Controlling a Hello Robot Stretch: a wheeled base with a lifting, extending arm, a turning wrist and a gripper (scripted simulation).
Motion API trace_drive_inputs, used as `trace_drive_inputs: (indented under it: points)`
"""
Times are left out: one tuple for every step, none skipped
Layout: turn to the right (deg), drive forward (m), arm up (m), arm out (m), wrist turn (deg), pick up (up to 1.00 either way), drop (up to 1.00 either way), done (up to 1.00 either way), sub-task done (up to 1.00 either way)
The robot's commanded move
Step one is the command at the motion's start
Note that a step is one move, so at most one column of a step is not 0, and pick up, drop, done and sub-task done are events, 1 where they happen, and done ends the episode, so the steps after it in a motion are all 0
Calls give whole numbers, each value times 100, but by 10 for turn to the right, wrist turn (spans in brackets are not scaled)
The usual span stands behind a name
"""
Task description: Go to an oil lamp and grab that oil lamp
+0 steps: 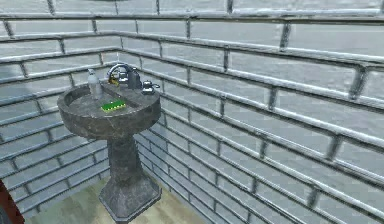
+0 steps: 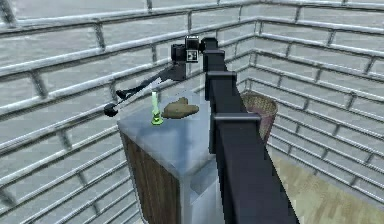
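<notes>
On my arm side feed, the arm runs up from the bottom edge as a dark square bar and reaches out over a worktop with a glossy grey top and a wood-brown side. The claw sits at the far end, its two thin fingers slanting down toward the worktop's far left corner. I cannot tell how wide the claw stands, nor whether it holds anything.

The low brown spouted shape I take for the oil lamp rests on the worktop, just left of the arm and near the back edge. Just beside it, on its left, stands a small clear tube on a green base, right under the line of the fingers. I cannot say whether the fingers touch either one. A wicker basket stands on the floor beyond the arm, against the tiled wall.

My forward feed looks into a corner of grey tiled walls, where a dark stone pedestal sink carries a curved tap, a pale bottle and a green bar on its rim.
</notes>
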Motion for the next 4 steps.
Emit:
trace_drive_inputs:
  points:
    - [0, 0, 0, 0, 450, 0, 0, 0, 0]
    - [0, 0, 0, 0, 330, 0, 0, 0, 0]
    - [0, 0, -16, 0, 0, 0, 0, 0, 0]
    - [0, 0, 0, 0, 0, 100, 0, 0, 0]
